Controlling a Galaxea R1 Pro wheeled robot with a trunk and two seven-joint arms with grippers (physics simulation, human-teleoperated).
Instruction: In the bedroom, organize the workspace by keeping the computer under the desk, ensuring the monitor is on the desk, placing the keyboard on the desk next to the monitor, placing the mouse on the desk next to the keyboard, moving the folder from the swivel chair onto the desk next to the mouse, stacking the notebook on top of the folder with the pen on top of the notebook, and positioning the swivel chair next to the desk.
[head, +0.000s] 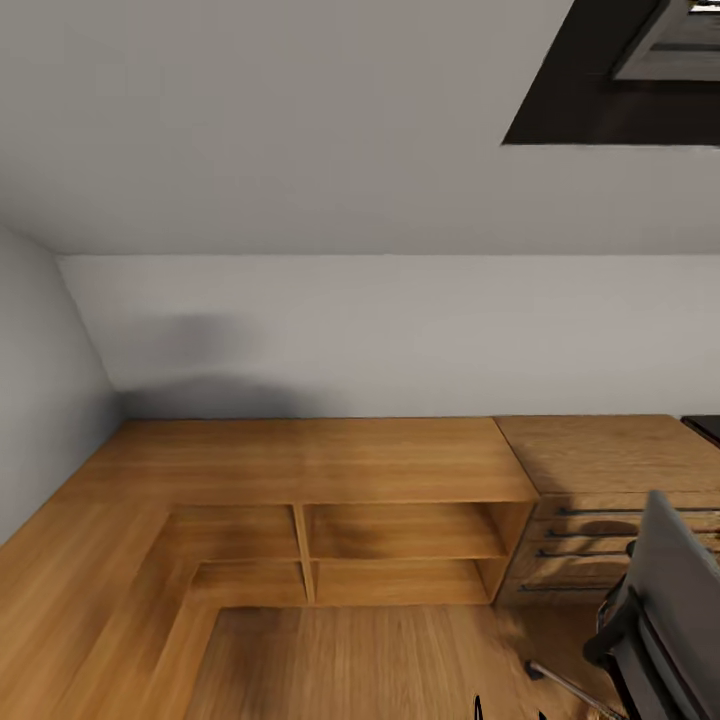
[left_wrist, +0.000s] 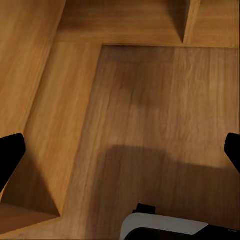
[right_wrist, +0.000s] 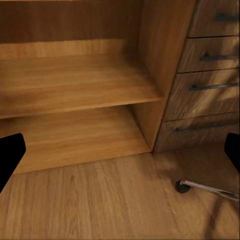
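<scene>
The swivel chair (head: 668, 600) stands at the lower right of the head view, showing its grey back, a black armrest and one metal leg. That leg and its caster (right_wrist: 184, 187) also appear in the right wrist view, on the wooden floor near the drawer chest. My left gripper (left_wrist: 120, 155) is open over bare wooden floor, with nothing between its fingers. My right gripper (right_wrist: 120, 155) is open too, facing the low shelves. The other task things are out of view.
A low L-shaped wooden shelf unit (head: 320, 470) runs along the grey walls. To its right stands a light wooden drawer chest (head: 610, 470) with dark bar handles. A black corner (head: 706, 427) shows at the right edge. Wooden floor (head: 380, 660) lies ahead.
</scene>
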